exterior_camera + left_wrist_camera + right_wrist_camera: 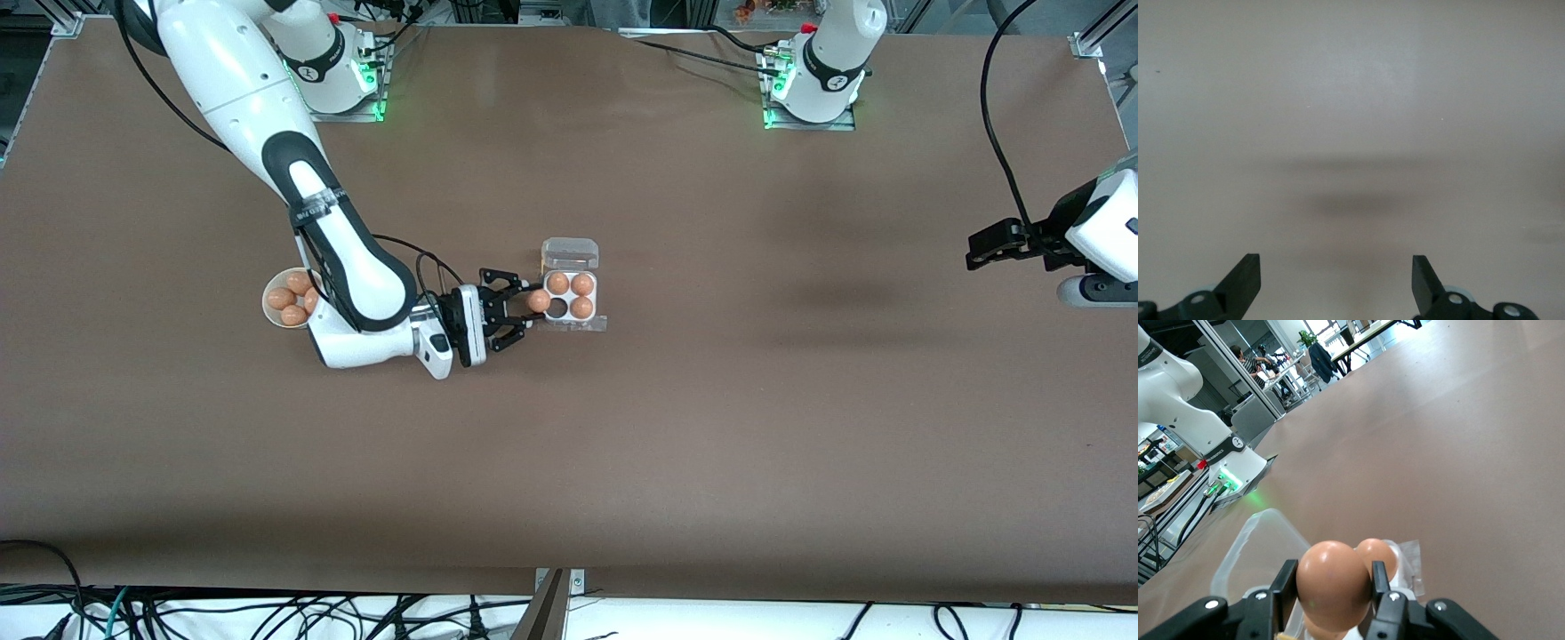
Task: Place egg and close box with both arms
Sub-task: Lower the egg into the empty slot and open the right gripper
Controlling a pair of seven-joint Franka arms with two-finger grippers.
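Note:
My right gripper (533,305) is shut on an orange-brown egg (538,300) and holds it at the edge of the box (594,305), beside the box's one empty cell (558,308). Three eggs sit in the other cells. The clear lid (570,252) stands open on the side toward the robots' bases. In the right wrist view the egg (1333,580) fills the space between the fingers (1379,581), with the lid (1258,547) and another egg (1378,553) past it. My left gripper (982,252) is open and empty above the table at the left arm's end; it waits.
A round white bowl (269,307) with several eggs stands under the right arm's forearm, toward the right arm's end of the table. The left wrist view shows only bare brown table between the open fingers (1245,280).

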